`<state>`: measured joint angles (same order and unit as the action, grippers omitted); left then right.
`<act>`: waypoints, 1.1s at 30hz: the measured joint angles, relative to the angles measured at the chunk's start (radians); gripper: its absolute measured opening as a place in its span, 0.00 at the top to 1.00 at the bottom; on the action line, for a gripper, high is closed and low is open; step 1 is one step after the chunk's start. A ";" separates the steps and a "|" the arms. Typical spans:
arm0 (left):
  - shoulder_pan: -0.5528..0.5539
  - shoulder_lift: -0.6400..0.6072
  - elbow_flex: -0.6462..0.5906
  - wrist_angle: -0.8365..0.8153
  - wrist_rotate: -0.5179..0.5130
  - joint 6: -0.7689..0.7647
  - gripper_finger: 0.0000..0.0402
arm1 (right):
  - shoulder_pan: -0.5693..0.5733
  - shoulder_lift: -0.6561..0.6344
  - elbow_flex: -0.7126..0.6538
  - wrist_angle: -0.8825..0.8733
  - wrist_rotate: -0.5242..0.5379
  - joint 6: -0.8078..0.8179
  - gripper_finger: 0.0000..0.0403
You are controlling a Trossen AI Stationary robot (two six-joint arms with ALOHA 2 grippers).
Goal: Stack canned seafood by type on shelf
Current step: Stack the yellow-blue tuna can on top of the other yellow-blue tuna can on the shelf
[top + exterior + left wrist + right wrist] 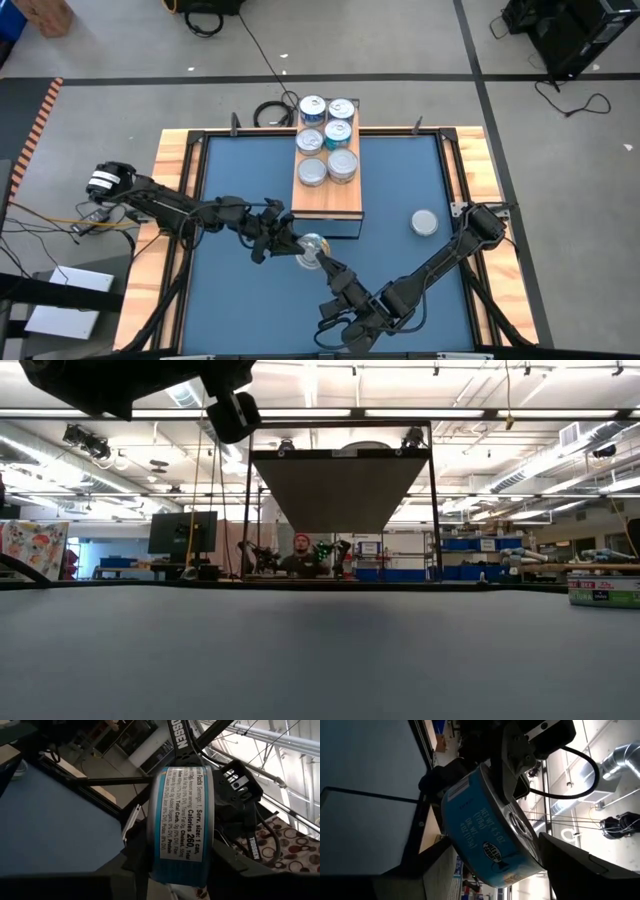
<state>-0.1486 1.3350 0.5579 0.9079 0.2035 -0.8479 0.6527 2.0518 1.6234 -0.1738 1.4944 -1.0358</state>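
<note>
Mid-handover: left gripper pinched one teal tin; right gripper's fingers were open around it.

Shelf: long wood-grain block, dark edging, at far middle of table. Six tins on its far half, two columns of three, silver lids up, several with teal sides. One tin alone on mat, right of shelf. One teal-sided tin held up in the air, just off shelf's near end.
</note>
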 joint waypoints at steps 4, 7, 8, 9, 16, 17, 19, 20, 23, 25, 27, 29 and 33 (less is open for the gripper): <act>-0.009 0.000 0.000 -0.012 -0.005 -0.001 0.64 | -0.002 0.000 -0.001 -0.002 -0.003 0.005 0.31; -0.022 0.000 0.000 -0.013 -0.022 0.006 0.64 | -0.002 0.000 -0.002 -0.002 -0.003 0.010 0.30; -0.027 0.000 0.000 -0.014 -0.026 0.006 0.64 | -0.002 0.000 -0.002 -0.002 -0.003 0.015 0.30; -0.031 0.000 0.000 -0.015 -0.029 0.006 0.64 | -0.002 0.001 -0.002 -0.002 -0.003 0.020 0.30; -0.065 0.001 0.001 -0.067 -0.054 0.015 0.64 | -0.002 0.003 -0.005 -0.013 -0.022 0.087 0.30; -0.069 0.001 0.000 -0.067 -0.055 0.015 0.64 | -0.002 0.003 -0.005 -0.014 -0.028 0.100 0.30; -0.073 0.001 -0.005 -0.068 -0.059 0.025 0.64 | -0.002 0.003 -0.005 -0.018 -0.037 0.119 0.29; -0.073 -0.001 -0.005 -0.078 -0.059 0.034 0.64 | -0.003 0.004 -0.005 -0.023 -0.030 0.129 0.29; -0.073 -0.003 -0.005 -0.099 -0.056 0.036 0.64 | -0.005 0.004 -0.006 -0.028 -0.030 0.159 0.28; -0.074 -0.003 -0.005 -0.110 -0.048 0.033 0.64 | -0.005 0.005 -0.006 -0.029 -0.044 0.181 0.27; -0.074 -0.003 -0.005 -0.116 -0.037 0.031 0.64 | -0.005 0.005 -0.006 -0.044 -0.047 0.210 0.27; -0.073 -0.003 -0.005 -0.116 -0.032 0.027 0.64 | -0.006 0.005 -0.006 -0.060 -0.048 0.241 0.27; -0.080 -0.003 -0.006 -0.110 -0.031 0.020 0.64 | -0.006 0.005 -0.006 -0.093 -0.056 0.307 0.27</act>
<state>-0.2283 1.3323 0.5514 0.7981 0.1723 -0.8281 0.6472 2.0571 1.6175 -0.2669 1.4387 -0.7285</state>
